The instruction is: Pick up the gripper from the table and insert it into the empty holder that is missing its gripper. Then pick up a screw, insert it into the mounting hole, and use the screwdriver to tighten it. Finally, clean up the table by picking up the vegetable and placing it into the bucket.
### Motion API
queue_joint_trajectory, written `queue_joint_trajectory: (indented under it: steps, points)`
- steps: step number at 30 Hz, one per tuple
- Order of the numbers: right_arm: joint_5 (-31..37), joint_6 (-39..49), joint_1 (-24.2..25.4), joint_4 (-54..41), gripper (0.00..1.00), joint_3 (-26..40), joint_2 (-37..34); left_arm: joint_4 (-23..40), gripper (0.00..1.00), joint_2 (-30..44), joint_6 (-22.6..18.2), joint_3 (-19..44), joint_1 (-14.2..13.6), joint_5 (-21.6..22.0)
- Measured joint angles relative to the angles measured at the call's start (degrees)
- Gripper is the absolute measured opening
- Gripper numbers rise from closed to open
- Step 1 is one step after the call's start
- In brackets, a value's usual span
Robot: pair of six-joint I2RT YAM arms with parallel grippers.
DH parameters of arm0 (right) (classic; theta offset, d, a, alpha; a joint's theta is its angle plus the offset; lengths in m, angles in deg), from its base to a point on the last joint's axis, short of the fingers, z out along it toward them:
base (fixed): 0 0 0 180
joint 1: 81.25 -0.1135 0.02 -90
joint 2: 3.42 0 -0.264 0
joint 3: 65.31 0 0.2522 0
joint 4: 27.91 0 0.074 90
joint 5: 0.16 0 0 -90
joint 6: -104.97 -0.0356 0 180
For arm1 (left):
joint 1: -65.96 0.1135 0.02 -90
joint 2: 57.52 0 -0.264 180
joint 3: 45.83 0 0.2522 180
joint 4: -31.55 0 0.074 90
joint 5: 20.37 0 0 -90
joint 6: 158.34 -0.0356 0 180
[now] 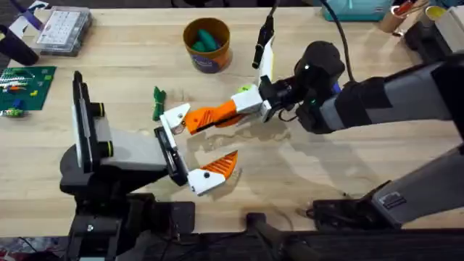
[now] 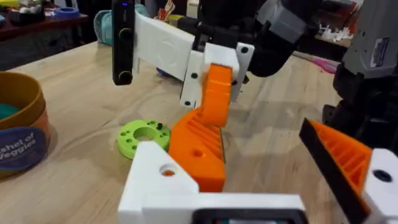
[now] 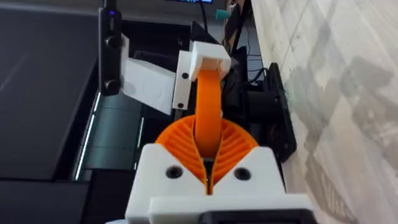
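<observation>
The orange ribbed gripper (image 1: 214,114) is clamped between the pads of my right gripper (image 1: 245,103), which is shut on it. Its wide end (image 2: 199,149) sits in the white holder (image 1: 174,117), the far finger of my left gripper (image 1: 210,141). Orange shows through the holder's (image 2: 158,180) mounting hole. My left gripper stands open, and its other finger (image 1: 217,168) carries its own orange pad. The dark green vegetable (image 1: 157,101) lies on the table just beyond the holder. The orange-yellow bucket (image 1: 206,43) stands at the back. The screw and the screwdriver are hidden.
A lime green flat ring (image 2: 144,135) lies on the table under the right gripper. A clear parts box (image 1: 64,29) and a green board (image 1: 25,85) sit at the far left. The right arm (image 1: 377,98) spans the right half of the table.
</observation>
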Motion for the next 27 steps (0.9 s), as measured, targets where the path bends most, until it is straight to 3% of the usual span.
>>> queue_joint_trajectory:
  steps: [27]
  points:
    - [1.39, -0.54, -1.96, -1.92, 0.010, 2.36, -0.64, -0.15, 0.986, 0.00, -0.42, 0.00, 0.02, 1.26]
